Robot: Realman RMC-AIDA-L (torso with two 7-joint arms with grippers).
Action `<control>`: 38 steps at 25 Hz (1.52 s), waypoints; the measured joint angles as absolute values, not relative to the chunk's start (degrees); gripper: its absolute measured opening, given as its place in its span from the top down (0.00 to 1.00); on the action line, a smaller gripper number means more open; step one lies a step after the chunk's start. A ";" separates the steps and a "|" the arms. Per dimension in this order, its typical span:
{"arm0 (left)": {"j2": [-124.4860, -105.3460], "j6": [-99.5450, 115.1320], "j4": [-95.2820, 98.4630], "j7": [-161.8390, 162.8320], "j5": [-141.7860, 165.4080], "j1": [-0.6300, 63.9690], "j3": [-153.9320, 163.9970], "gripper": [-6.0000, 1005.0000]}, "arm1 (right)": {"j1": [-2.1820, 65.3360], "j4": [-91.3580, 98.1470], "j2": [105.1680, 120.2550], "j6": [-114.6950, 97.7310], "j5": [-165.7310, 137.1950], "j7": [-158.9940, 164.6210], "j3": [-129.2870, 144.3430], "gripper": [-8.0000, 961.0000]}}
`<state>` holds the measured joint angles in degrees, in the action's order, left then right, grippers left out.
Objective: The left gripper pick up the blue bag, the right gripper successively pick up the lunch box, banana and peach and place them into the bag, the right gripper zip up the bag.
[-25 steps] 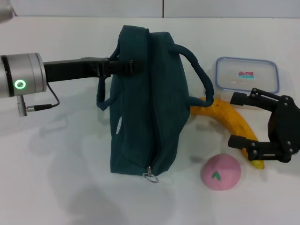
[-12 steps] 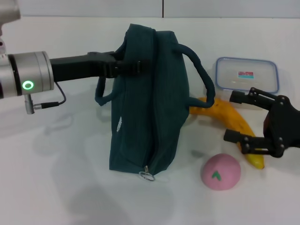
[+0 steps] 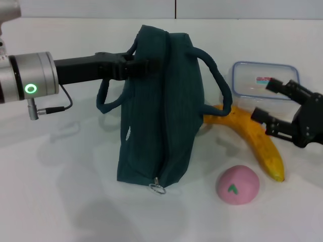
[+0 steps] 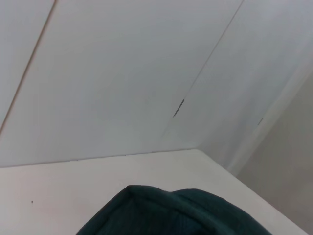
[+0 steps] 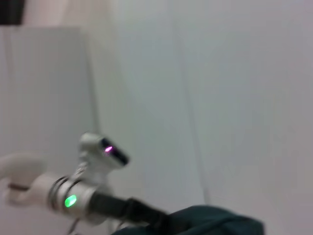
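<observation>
Blue bag (image 3: 160, 106) stands upright mid-table (image 3: 60, 191), zipper ring low at front. Left gripper (image 3: 140, 67) closing on bag's top edge near handle. Right gripper (image 3: 270, 100) released, fingers spread, over lunch box (image 3: 252, 80) front edge. Banana (image 3: 252, 133) just right of bag; peach (image 3: 237, 185) right of bag's front end.

My left gripper (image 3: 144, 66) reaches in from the left edge of the head view, upper middle, its silver arm level and green light lit; its fingers are closing at the upper left side of the blue bag (image 3: 161, 111); my right gripper (image 3: 269, 100) sits at the right edge, fingers spread wide, pointing left and tilted upward.
</observation>
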<state>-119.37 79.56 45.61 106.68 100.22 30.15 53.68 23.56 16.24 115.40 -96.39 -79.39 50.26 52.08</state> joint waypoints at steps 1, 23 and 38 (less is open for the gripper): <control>-119.37 79.55 45.61 106.70 100.11 30.31 53.75 0.41 | 23.67 14.72 115.50 -96.23 -78.55 49.45 51.06 0.09; -119.43 79.32 43.50 106.00 96.44 31.07 53.82 0.92 | 24.58 -11.66 116.19 -91.03 -55.02 56.47 37.40 0.09; -119.40 79.32 43.50 105.10 96.44 31.53 53.88 0.96 | 26.14 -10.85 116.19 -76.53 -55.13 81.10 34.32 0.09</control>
